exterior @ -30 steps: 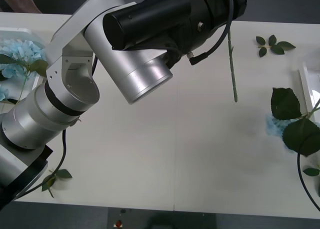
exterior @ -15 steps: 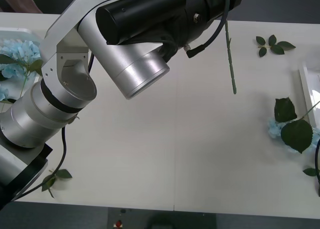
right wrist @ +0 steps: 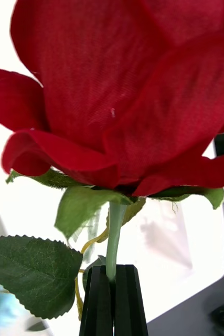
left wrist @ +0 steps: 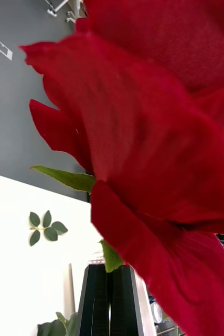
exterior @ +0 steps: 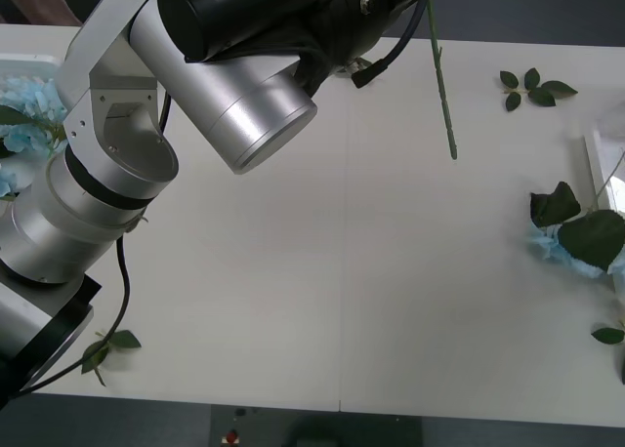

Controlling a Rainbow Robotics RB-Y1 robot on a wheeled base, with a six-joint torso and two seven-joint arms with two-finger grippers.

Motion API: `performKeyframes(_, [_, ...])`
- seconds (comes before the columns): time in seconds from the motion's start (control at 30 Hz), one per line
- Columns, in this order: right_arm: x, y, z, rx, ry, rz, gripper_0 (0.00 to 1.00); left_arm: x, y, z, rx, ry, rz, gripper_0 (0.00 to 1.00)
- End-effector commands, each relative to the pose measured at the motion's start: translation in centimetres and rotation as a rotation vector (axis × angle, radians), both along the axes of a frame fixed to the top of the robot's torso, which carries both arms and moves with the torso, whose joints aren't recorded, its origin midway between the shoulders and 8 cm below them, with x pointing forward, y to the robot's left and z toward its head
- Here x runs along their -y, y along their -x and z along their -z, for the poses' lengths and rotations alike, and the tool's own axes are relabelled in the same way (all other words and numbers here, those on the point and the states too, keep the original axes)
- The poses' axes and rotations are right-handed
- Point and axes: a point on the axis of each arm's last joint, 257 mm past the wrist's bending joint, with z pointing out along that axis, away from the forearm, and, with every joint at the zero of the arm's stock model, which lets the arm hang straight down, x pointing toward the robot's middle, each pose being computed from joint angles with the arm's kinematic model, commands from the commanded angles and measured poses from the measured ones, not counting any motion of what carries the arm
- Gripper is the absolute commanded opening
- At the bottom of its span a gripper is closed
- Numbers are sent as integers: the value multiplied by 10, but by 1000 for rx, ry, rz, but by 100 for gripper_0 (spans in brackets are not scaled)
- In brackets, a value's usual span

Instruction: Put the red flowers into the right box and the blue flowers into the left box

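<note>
The left arm [exterior: 166,125] reaches up and across the far left of the white counter [exterior: 322,271], and a thin green stem [exterior: 441,86] hangs down from it over the far middle of the surface, its tip in the air above bare counter. The wide middle and near part of the counter lie open. At the left edge sits the left box [exterior: 29,64], with blue flowers [exterior: 27,101] in it. At the right edge is the rim of the right box [exterior: 601,164], and just beside it lies another blue flower [exterior: 571,247], pale petals under big dark leaves. A leaf sprig [exterior: 532,86] lies at the far right, and another sprig [exterior: 105,347] near the front left edge.

In the left wrist view, the left end effector [left wrist: 110,299] has its black fingers pressed together on a red rose [left wrist: 159,131], whose broad petals loom above a small green sepal.

In the right wrist view, the right end effector [right wrist: 114,299] is also closed, pinching the green stem of a second rose [right wrist: 127,89] just below its bloom; the rose stands upright, full and deep red, with serrated leaves under it, above a white surface.
</note>
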Motion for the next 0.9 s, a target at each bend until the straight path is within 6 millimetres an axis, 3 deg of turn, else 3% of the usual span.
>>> performKeyframes(0.03, [34,2,-26,48,43,8,0,8,20,-44,92,43,42,0])
performKeyframes(0.47, [92,-6,22,74,120,33,0,3,17,-46,96,45,30,0])
performKeyframes(0.7, [101,-6,57,74,165,-1,1,2,16,-46,91,51,29,0])
performKeyframes(0.77, [101,-6,62,78,164,-7,6,3,17,-46,90,54,29,0])
performKeyframes(0.8, [101,-6,64,82,159,-9,15,3,17,-46,90,54,29,0])
performKeyframes(0.83, [101,-5,65,81,158,-9,27,3,17,-47,90,55,29,0])
performKeyframes(0.87, [100,-5,65,79,157,-10,49,3,17,-47,88,57,29,0])
performKeyframes(0.9, [100,-5,66,78,156,-10,58,3,17,-47,88,57,29,0])
